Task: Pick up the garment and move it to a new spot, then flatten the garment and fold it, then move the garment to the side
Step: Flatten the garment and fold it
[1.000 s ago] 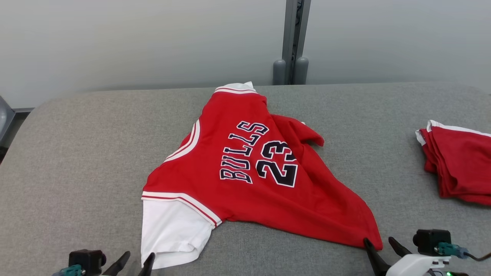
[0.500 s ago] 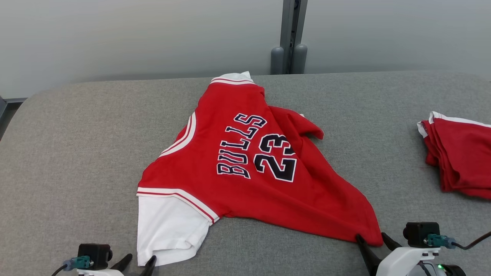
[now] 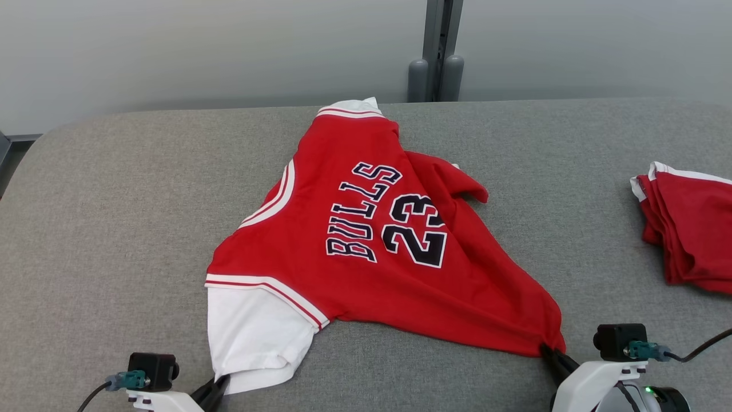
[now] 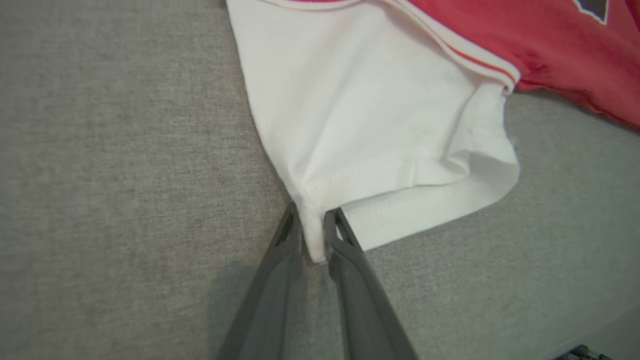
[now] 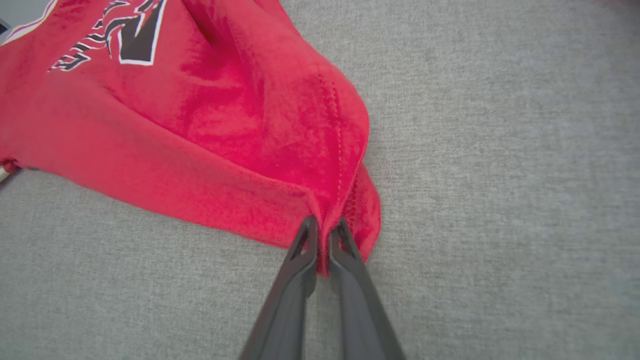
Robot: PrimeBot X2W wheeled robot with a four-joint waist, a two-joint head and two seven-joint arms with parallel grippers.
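The jersey (image 3: pixel 366 240) lies mid-surface (image 3: pixel 114 229), crumpled rather than flat, printed side up. It reaches from close to the near edge almost to the far edge. Both tools sit at the near edge, so all of the cloth lies away from them, toward the far side.

The left tool (image 4: pixel 312 235) is clenched on the near corner of the white sleeve (image 4: pixel 380 125), with the cuff seam bunched between its fingers. The right tool (image 5: pixel 324 235) is clenched on the red hem corner (image 5: pixel 345 200), the cloth puckering up into a ridge at the pinch.

The lettering reads from near to far, so the neck faces the left edge and the hem the right. The shirt's long axis therefore runs left to right, roughly along the line between the two tools. They hold one side of it, sleeve and hem corner. The other side, toward the far edge, looks folded over near the middle.

In my judgement, a lift from here would hang the jersey sideways from that near side. The loose far half would trail last. A folded red pile (image 3: pixel 692 229) rests at the right edge, well apart from the right tool, and any carry to the right should stay short of it.
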